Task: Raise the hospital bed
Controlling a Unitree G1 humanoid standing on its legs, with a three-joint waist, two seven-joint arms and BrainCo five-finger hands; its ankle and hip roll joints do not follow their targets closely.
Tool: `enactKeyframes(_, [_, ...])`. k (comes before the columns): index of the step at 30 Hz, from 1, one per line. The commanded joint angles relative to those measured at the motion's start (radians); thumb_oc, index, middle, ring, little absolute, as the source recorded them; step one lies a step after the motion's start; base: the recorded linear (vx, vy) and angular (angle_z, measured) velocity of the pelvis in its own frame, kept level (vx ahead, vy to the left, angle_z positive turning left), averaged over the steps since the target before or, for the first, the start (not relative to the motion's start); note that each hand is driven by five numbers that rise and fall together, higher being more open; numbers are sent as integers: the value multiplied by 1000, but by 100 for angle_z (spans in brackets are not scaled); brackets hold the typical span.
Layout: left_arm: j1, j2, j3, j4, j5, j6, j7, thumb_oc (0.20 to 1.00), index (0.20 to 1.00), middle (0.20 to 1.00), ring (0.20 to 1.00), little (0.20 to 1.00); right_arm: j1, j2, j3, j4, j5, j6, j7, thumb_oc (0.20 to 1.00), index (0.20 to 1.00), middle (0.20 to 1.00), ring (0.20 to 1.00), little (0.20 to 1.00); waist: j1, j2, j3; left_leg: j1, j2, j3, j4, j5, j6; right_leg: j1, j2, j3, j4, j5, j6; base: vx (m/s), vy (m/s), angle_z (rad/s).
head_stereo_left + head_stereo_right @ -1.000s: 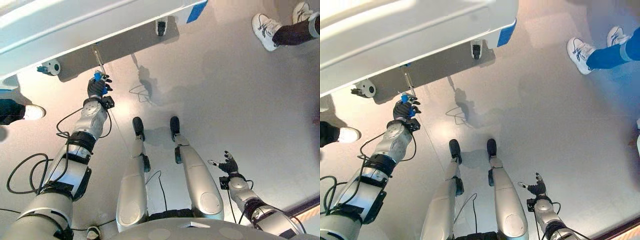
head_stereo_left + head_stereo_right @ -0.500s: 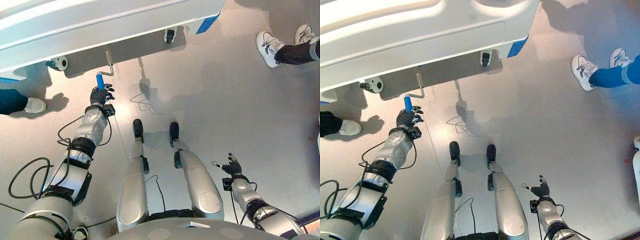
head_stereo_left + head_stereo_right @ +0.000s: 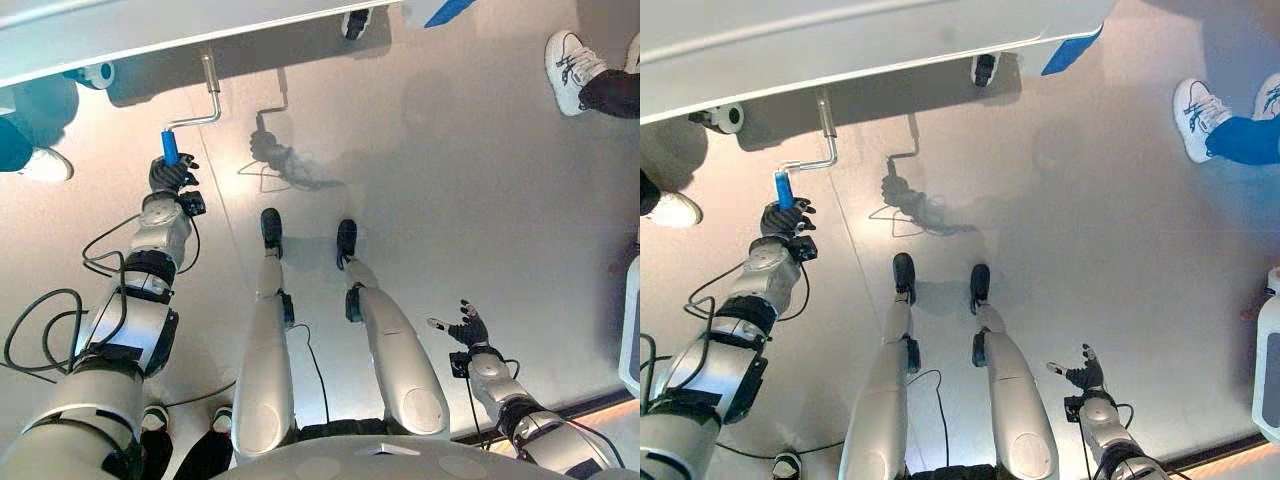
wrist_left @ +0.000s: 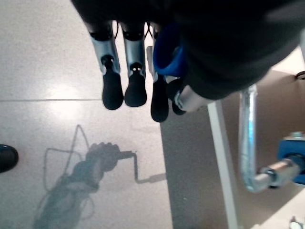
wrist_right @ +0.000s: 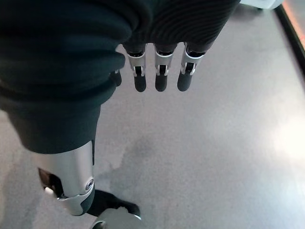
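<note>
1. The left hand [image 3: 170,177] curled its fingers round the blue grip of the crank [image 3: 207,95], at 11 o'clock beneath the bed [image 3: 150,25].
2. The right hand [image 3: 468,329] hung at 4 o'clock, fingers relaxed and spread.

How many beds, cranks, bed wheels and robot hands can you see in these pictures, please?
bed: 1
crank: 1
bed wheels: 2
robot hands, the left hand and the right hand: 2
Total: 6
</note>
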State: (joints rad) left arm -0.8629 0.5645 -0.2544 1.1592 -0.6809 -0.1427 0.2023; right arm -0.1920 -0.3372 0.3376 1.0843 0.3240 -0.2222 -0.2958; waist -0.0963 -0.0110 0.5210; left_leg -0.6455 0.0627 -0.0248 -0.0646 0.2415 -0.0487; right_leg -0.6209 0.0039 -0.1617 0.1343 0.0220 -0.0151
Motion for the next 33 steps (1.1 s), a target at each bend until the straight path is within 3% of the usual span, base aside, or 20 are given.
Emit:
enactKeyframes(1, [-36, 173, 46, 77, -2, -19, 60, 200, 200, 200, 200, 200, 77, 6, -1, -42, 40, -25, -22, 1000, 1000, 1000, 1000, 1000, 20, -107, -1, 65, -88, 99, -22, -77, 29, -13, -74, 72, -116, 163, 144, 19, 42, -2])
enactKeyframes(16, [-159, 231, -51, 109, 66, -13, 95, 200, 200, 200, 200, 200, 107, -21, 34, -186, 54, -62, -42, 1000, 1000, 1000, 1000, 1000, -15, -92, -1, -65, -93, 124, -23, -78, 23, -148, -83, 100, -127, 182, 158, 16, 23, -3])
enactKeyframes(23, [-215, 207, -84, 107, 97, -9, 120, 200, 200, 200, 200, 200, 138, -46, 55, -331, 45, -88, -60, 1000, 1000, 1000, 1000, 1000, -44, -74, -1, -140, -94, 146, -23, -80, 24, -246, -77, 132, -126, 194, 161, 7, 16, -9])
enactKeyframes(33, [-275, 158, -112, 82, 92, -17, 128, 200, 200, 200, 200, 200, 141, -61, 72, -396, 22, -99, -73, 1000, 1000, 1000, 1000, 1000, -79, -59, -1, -156, -88, 192, -23, -93, 24, -305, -57, 184, -119, 208, 158, -4, 5, -14])
